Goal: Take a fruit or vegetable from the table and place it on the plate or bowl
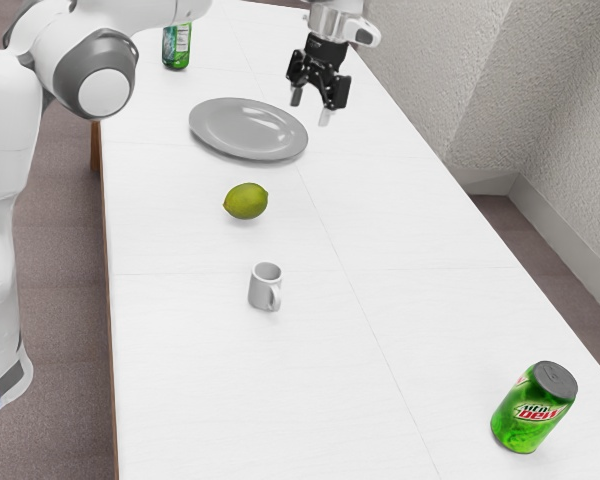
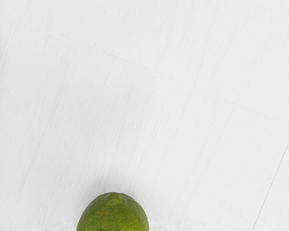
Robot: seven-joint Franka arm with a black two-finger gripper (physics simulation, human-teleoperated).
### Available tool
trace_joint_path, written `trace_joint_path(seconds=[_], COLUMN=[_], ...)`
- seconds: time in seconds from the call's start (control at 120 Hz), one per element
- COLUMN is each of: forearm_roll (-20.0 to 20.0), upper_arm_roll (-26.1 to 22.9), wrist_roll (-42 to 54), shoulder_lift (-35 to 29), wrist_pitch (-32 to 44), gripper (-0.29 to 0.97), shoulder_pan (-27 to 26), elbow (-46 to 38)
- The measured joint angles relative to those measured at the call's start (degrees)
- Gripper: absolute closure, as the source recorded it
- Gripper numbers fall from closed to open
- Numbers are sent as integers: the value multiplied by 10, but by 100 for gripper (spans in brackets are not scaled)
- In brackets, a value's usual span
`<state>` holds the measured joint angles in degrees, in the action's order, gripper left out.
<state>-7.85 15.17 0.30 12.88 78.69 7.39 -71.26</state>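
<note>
A green lime (image 1: 246,201) lies on the white table, a little nearer than the grey plate (image 1: 248,128). My black gripper (image 1: 311,106) hangs in the air beside the plate, toward the exterior view's right, well apart from the lime. Its fingers stand open with nothing between them. In the wrist view the lime (image 2: 113,212) rests on the bare tabletop, cut off by the picture's edge.
A white mug (image 1: 266,286) stands nearer than the lime. A green soda can (image 1: 533,407) leans near the front right of the table. A green soda can (image 1: 176,45) stands behind the plate at the far end. The table's edge (image 1: 108,290) runs down the exterior view's left.
</note>
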Motion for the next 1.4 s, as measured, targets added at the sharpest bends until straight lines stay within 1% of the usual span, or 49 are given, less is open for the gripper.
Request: trace_joint_path(seconds=[0.283,0.317,0.392,0.483,0.55,0.592,0.667,0.717,0.808,0.892,0.975,1.1,1.167,1.208,1.317,1.4], forearm_roll=[-6,-8,-16,-18,-10,6,61,86,87,86,85,84,86,88,100,118], upper_arm_roll=[-1,0,4,9,18,20,22,22,46,73,91,123,133,136,135,134], wrist_roll=[-2,-4,-15,-35,-49,-56,-68,-75,-87,-94,-94,-75,-65,-59,-44,-34], shoulder_lift=[8,4,-21,-21,-13,-16,-58,-80,-110,-137,-153,-160,-188,-201,-223,-246], wrist_pitch=[-21,-23,-26,-25,-18,-8,21,43,90,131,160,194,209,216,231,240], gripper=[0,0,0,0,0,0,0,0,0,0,0,0,0,0,0,0], shoulder_pan=[0,-1,0,2,0,-9,-67,-102,-144,-165,-166,-129,-105,-100,-115,-153], elbow=[6,24,102,118,73,39,-47,-109,-224,-287,-313,-345,-378,-392,-400,-409])
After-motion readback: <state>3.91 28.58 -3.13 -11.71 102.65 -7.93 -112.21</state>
